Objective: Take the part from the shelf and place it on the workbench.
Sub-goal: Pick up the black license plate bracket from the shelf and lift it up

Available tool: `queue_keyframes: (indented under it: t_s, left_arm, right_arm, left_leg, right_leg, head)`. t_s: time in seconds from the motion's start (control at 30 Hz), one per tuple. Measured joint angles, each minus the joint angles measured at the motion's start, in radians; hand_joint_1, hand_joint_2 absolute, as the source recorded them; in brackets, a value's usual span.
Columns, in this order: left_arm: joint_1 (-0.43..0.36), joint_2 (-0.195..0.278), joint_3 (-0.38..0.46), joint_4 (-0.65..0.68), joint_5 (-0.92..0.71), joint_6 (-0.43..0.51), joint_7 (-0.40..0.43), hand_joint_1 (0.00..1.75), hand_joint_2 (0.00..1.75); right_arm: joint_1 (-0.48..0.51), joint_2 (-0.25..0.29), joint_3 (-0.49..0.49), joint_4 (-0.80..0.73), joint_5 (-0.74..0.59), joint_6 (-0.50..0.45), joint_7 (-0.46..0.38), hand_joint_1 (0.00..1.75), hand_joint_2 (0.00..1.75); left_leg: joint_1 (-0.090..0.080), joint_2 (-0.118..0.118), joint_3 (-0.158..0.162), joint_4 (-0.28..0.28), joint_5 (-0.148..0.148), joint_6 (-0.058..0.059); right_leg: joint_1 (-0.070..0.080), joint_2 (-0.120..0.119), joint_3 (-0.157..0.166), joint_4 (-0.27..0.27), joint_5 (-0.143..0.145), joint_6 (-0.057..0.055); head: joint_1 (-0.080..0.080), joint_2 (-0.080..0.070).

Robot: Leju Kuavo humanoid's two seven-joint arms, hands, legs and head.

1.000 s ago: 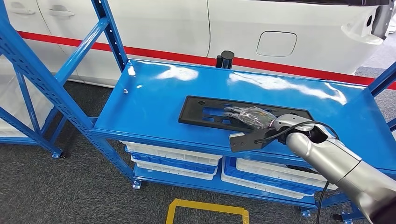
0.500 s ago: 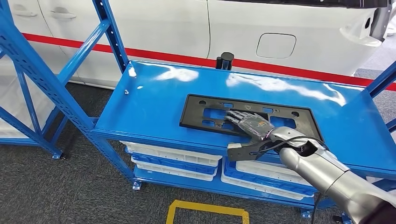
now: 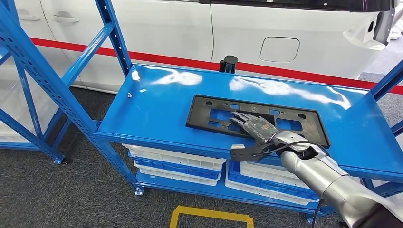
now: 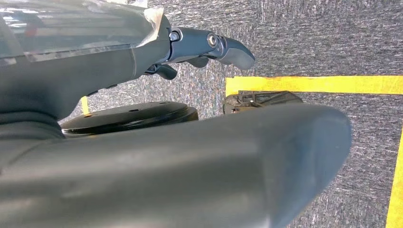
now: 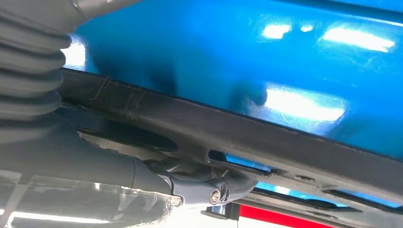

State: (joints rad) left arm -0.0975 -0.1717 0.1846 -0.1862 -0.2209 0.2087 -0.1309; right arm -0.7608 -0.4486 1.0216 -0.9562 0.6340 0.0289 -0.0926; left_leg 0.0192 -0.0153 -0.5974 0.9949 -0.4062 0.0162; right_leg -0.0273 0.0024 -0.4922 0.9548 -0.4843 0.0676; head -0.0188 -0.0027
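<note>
Head view: one black flat part (image 3: 256, 119) lies on the blue shelf (image 3: 157, 107), toward its front edge. Right hand (image 3: 254, 127) rests on top of the part, fingers (image 3: 241, 117) spread flat across it; whether the thumb has hooked under the near rim, cannot tell. One part, one shelf deck in use, white bins (image 3: 177, 159) stacked below (four trays countable here). A white car body (image 3: 294, 33) stands behind.

Left wrist view: left hand (image 4: 209, 47) hangs over grey carpet with a yellow floor line (image 4: 313, 84), fingers loosely curled, grasping nothing.

Right wrist view: the part's black rim (image 5: 247, 137) runs just above the fingers (image 5: 209, 187), blue shelf beyond.

Judgement: the step is securing a grip. Best done by pinching the near rim firmly, then lifting level, since a wide thin frame may flex or tip.
</note>
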Motion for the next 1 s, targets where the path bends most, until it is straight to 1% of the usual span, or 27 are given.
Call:
queue_keyframes:
  t_s: [0.23, 0.27, 0.3, 0.37, 0.4, 0.43, 0.57, 0.7, 0.83, 1.0]
  left_arm:
    - [0.000, 0.001, 0.000, 0.000, -0.004, -0.001, 0.000, 0.00, 0.00]
    - [0.000, 0.001, 0.000, 0.000, -0.005, -0.001, 0.000, 0.00, 0.00]
    - [0.000, 0.001, 0.000, 0.000, -0.006, 0.000, 0.000, 0.00, 0.00]
    - [0.000, 0.001, 0.000, 0.000, -0.007, 0.001, 0.000, 0.00, 0.00]
    - [0.000, 0.001, 0.000, 0.000, -0.007, 0.001, 0.000, 0.00, 0.00]
    - [0.000, 0.001, 0.000, 0.000, -0.008, 0.001, 0.000, 0.00, 0.00]
    - [-0.002, 0.001, 0.000, 0.000, -0.012, 0.003, 0.002, 0.00, 0.00]
    - [-0.005, 0.002, 0.000, -0.001, -0.017, 0.006, 0.002, 0.00, 0.00]
    - [-0.008, 0.002, 0.000, -0.002, -0.021, 0.007, 0.005, 0.00, 0.00]
    - [-0.012, 0.002, 0.000, -0.003, -0.028, 0.006, 0.009, 0.00, 0.00]
  right_arm:
    - [-0.024, 0.017, -0.008, 0.034, 0.046, -0.007, -0.017, 0.00, 1.75]
    - [-0.030, 0.022, -0.007, 0.044, 0.056, -0.014, -0.024, 0.20, 1.75]
    - [-0.037, 0.029, -0.006, 0.056, 0.067, -0.023, -0.030, 0.54, 1.75]
    - [-0.047, 0.043, -0.003, 0.078, 0.087, -0.040, -0.037, 1.27, 1.75]
    - [-0.050, 0.051, -0.002, 0.089, 0.093, -0.045, -0.039, 1.44, 1.75]
    - [-0.052, 0.057, -0.001, 0.098, 0.096, -0.050, -0.042, 1.46, 1.75]
    - [-0.054, 0.075, 0.000, 0.123, 0.103, -0.071, -0.050, 1.42, 1.75]
    - [-0.057, 0.076, 0.000, 0.133, 0.103, -0.079, -0.054, 1.45, 1.75]
    - [-0.060, 0.076, 0.000, 0.138, 0.100, -0.079, -0.057, 1.41, 1.75]
    - [-0.060, 0.076, -0.001, 0.139, 0.093, -0.081, -0.061, 1.41, 1.75]
  left_leg:
    - [0.000, 0.000, 0.005, 0.000, -0.001, -0.001]
    - [0.000, 0.001, 0.005, 0.000, -0.001, -0.001]
    - [0.000, 0.001, 0.006, 0.000, -0.001, -0.001]
    - [0.000, 0.003, 0.008, 0.000, -0.002, -0.001]
    - [0.000, 0.005, 0.009, 0.000, -0.003, -0.001]
    - [0.000, 0.007, 0.011, -0.001, -0.004, -0.001]
    - [0.000, 0.014, 0.018, -0.001, -0.010, 0.002]
    - [-0.001, 0.013, 0.022, -0.001, -0.010, 0.003]
    - [-0.003, 0.013, 0.021, -0.001, -0.008, 0.004]
    - [-0.006, 0.015, 0.021, -0.001, -0.008, 0.005]
  right_leg:
    - [0.000, 0.001, 0.005, 0.000, -0.001, -0.001]
    - [0.000, 0.001, 0.005, 0.000, -0.001, -0.001]
    - [0.000, 0.001, 0.005, 0.000, -0.001, -0.002]
    - [0.000, 0.003, 0.006, 0.000, -0.001, -0.002]
    - [0.000, 0.005, 0.007, 0.000, -0.001, -0.002]
    - [0.001, 0.007, 0.008, 0.000, -0.002, -0.002]
    - [0.001, 0.015, 0.012, -0.001, -0.003, -0.002]
    - [0.001, 0.015, 0.015, -0.002, -0.004, -0.002]
    - [-0.001, 0.015, 0.016, -0.002, -0.003, -0.002]
    - [-0.003, 0.016, 0.015, -0.002, -0.003, -0.002]
  head:
    - [0.000, 0.000]
    - [0.000, 0.000]
    - [0.000, 0.000]
    - [0.000, 0.000]
    - [0.000, 0.000]
    - [0.000, 0.000]
    - [0.000, 0.000]
    - [0.000, 0.000]
    - [0.000, 0.000]
    - [0.000, 0.000]
